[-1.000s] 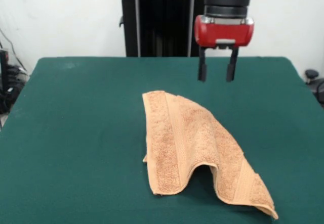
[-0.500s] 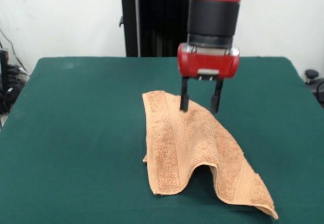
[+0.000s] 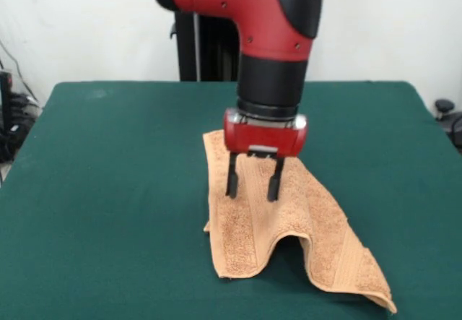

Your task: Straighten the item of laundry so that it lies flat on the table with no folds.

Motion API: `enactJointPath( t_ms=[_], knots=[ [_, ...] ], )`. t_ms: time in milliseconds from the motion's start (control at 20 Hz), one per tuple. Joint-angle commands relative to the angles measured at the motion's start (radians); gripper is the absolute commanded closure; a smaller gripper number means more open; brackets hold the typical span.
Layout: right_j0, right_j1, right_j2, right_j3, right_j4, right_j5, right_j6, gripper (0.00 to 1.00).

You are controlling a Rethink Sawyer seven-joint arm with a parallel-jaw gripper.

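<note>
The orange-tan towel lies crumpled on the dark green table, right of centre. It is folded over itself, with a raised hump and an arch at its near edge and a corner trailing to the lower right. My gripper hangs straight down over the towel's middle, open, its two black fingers just above or touching the terry surface. It holds nothing.
The robot's black pedestal stands behind the table's far edge. Cables and dark equipment sit off the table's left side. A small black object shows past the right edge.
The gripper has come down and toward the camera, from above the table behind the towel to over the towel's middle. The towel has not moved.
</note>
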Motion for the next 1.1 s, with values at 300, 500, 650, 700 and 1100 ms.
enactJointPath(
  t_ms=[300, 500, 650, 700, 1100],
  knots=[
    [-0.032, 0.088, 0.052, -0.029, -0.004, -0.007, 0.151, 0.00],
    [-0.016, 0.111, 0.053, -0.066, 0.010, -0.008, 0.157, 0.00],
    [-0.034, 0.123, 0.090, -0.067, 0.011, -0.018, 0.159, 0.00],
    [-0.034, 0.128, 0.095, -0.072, 0.013, -0.025, 0.161, 0.00],
    [-0.019, 0.145, 0.080, -0.093, 0.012, -0.046, 0.171, 1.00]
  ],
)
